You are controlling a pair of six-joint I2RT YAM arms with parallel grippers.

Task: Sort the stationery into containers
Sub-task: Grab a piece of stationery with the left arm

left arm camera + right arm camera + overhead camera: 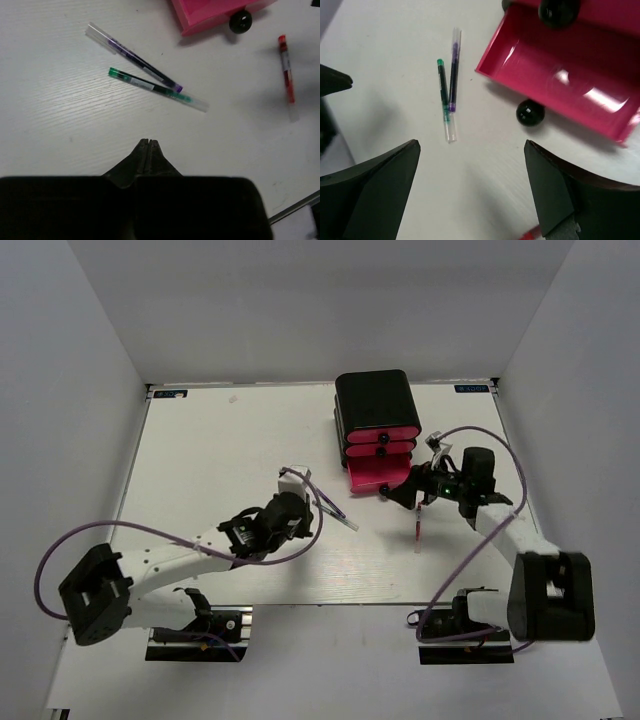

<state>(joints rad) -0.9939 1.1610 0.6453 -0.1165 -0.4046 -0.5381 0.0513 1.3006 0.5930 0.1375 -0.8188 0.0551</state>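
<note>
Pens come first: the left tool [149, 142] hangs clenched on nothing, just short of the green pen [155, 89] and purple pen [135, 57], which lie touching in a narrow V on the desk [60, 120]. It should open, then straddle one barrel squarely. Farther right lies the red pen [286, 70], near the right tool [471, 145], released wide and empty. Beyond, the lowest pink drawer [555, 75] stands pulled out, ready.

The pink drawer [580, 85] looks like glossy plastic
</note>
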